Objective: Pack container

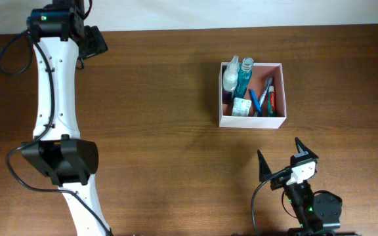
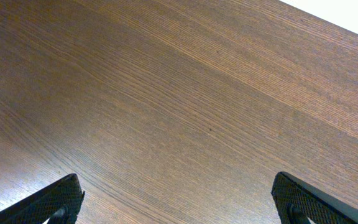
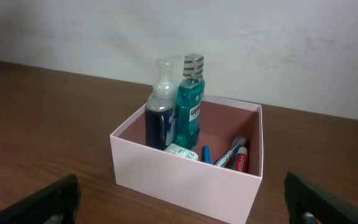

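I am watching the tabletop (image 1: 176, 98), with the container (image 1: 252, 122) sitting at about 2 o'clock in the overhead view, well apart from both arms. The left gripper (image 2: 179, 202) is hanging released at 10 o'clock and the right gripper (image 1: 284, 159) is released at 4 o'clock, both grasping nothing. Inside the container, a mouthwash bottle (image 3: 190, 109) and a foam pump bottle (image 3: 161, 118) are standing upright toward 11 o'clock, and a toothpaste tube (image 3: 241, 158) is lying toward 3 o'clock.
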You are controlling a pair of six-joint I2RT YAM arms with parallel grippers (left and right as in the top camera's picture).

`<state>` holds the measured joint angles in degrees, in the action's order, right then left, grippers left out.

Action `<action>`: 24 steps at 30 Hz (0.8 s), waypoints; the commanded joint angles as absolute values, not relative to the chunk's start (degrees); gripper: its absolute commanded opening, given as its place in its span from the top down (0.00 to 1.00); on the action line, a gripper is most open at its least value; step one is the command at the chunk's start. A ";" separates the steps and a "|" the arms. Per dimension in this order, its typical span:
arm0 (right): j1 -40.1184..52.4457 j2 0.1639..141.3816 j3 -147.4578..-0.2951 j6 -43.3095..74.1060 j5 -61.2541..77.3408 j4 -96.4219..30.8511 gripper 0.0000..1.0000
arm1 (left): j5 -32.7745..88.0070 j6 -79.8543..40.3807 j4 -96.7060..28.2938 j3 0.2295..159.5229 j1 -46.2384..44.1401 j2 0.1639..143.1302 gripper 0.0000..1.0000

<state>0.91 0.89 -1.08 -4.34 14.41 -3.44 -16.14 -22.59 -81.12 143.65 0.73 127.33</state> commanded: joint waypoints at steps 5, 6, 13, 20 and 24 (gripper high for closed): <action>1.54 0.23 -0.34 -4.32 14.24 1.30 0.01 | -16.75 -23.35 -81.01 143.50 0.78 127.70 0.01; 1.54 0.23 -0.34 -4.32 14.02 2.35 0.01 | -16.75 -23.35 -81.01 143.50 0.75 127.70 0.00; 1.54 0.23 -0.34 -4.32 12.10 11.42 0.01 | -16.75 -23.35 -81.01 143.50 0.75 127.70 0.01; 1.54 0.23 -0.34 -4.29 11.29 16.38 0.01 | -16.75 -23.35 -81.01 143.50 0.78 127.70 0.01; 1.54 0.21 -0.34 -4.29 11.29 16.36 0.01 | -16.75 -23.35 -81.01 143.50 0.75 127.70 0.01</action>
